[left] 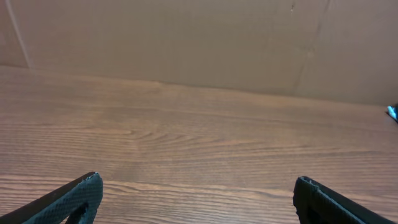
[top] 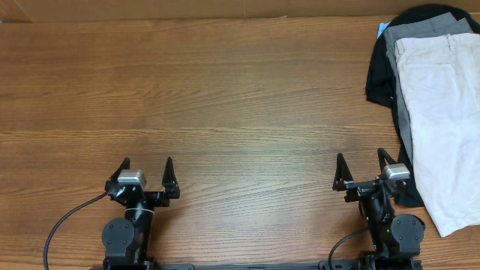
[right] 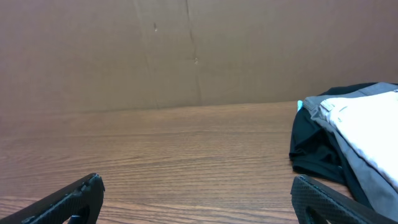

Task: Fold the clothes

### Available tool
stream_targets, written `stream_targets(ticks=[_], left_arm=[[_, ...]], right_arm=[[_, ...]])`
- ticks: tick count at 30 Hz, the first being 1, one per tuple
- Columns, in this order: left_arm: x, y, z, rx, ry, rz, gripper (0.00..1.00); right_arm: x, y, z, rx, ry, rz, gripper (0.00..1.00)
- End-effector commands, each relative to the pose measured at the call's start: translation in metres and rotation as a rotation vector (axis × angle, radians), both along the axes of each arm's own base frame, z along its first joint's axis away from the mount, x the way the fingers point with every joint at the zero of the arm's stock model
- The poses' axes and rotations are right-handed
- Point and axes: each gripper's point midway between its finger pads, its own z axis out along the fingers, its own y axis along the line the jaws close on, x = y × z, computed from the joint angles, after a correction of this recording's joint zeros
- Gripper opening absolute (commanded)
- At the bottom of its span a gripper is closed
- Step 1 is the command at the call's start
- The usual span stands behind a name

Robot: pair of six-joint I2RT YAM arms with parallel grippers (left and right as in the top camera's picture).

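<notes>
The cream shorts (top: 450,127) lie atop grey shorts (top: 427,26) and a black garment (top: 381,71), piled along the counter's (top: 225,97) right edge, seemingly queued for folding. The left end effector (top: 146,166) and right end effector (top: 361,160) sit at the near edge, jaws wide, empty. The right wrist view shows the pile's layered side; the left sees only wood.

Both arms (top: 125,234) are matte black. The left hand (top: 147,163) and right hand (top: 361,157) each have two tapering pointed fingers (top: 169,178) and a silver-grey block (top: 131,178). A black cable (top: 64,221) leaves the left base toward 8 o'clock.
</notes>
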Motion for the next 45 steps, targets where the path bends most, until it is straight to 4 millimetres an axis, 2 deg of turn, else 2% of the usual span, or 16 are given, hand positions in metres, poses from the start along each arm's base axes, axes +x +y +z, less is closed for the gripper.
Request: stream_targets(ticks=[1,8,11,16,23,33,39,43,45], left_arm=[[0.0,0.008,0.004,0.018,-0.021,0.041,1.0],[0.0,0.004,0.001,0.0,-0.008,0.022,1.0],[-0.001,-0.01,-0.002,-0.09,0.011,-0.056,1.0],[0.0,-0.012,-0.006,-0.271,0.045,-0.044,1.0],[0.0,-0.012,-0.003,-0.28,0.035,-0.047,1.0],[-0.001,-0.016,0.035,-0.277,-0.094,-0.092,1.0],[-0.003,-0.01,0.075,-0.26,-0.198,-0.071,1.0],[0.0,-0.014,0.106,-0.256,-0.199,-0.092,1.0],[0.006,-0.019,0.127,-0.231,-0.19,-0.121,1.0]], right_arm=[[0.0,0.0,-0.002,0.004,-0.005,-0.002,1.0],[0.0,0.0,-0.002,0.004,-0.005,-0.002,1.0],[0.0,0.0,-0.002,0.004,-0.005,-0.002,1.0],[0.0,0.0,-0.002,0.004,-0.005,-0.002,1.0],[0.0,0.0,-0.002,0.004,-0.005,-0.002,1.0],[0.0,0.0,0.0,0.004,-0.012,0.0,1.0],[-0.002,0.0,0.032,0.001,-0.141,0.002,1.0],[-0.012,0.012,0.068,0.037,-0.287,0.077,1.0],[-0.017,0.014,0.082,0.042,-0.337,0.092,1.0]])
